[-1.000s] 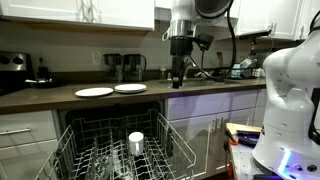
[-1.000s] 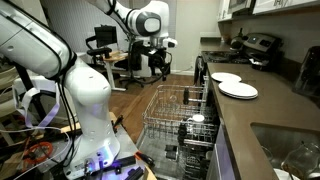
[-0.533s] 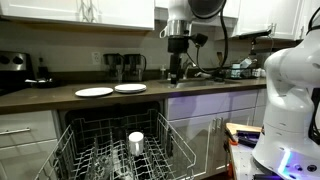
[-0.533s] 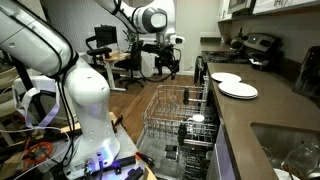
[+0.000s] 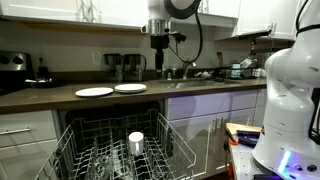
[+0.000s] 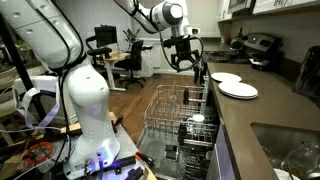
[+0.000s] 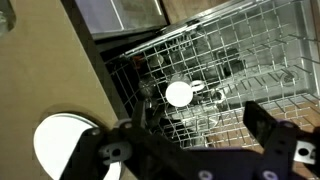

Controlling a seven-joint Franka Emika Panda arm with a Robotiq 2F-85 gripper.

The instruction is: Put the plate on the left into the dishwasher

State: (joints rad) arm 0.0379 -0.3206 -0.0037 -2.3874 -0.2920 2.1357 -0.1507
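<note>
Gripper (image 5: 160,64): jaws fully spread, empty, raised above the counter (image 5: 45,97).
Plate (image 5: 94,92): flat on the counter, leftmost.
In the way: second plate (image 5: 130,88), between gripper and plate.
Dishwasher (image 5: 95,150): open, rack out, white cup (image 5: 136,142) inside.

The right-hand white plate (image 5: 130,88) lies flat on the dark counter (image 5: 45,97), and what may be a coffee maker (image 5: 125,67) stands behind it against the far wall. A white cup (image 5: 136,142) sits lower down, nearer the camera. White cabinets (image 5: 60,12) hang above.
</note>
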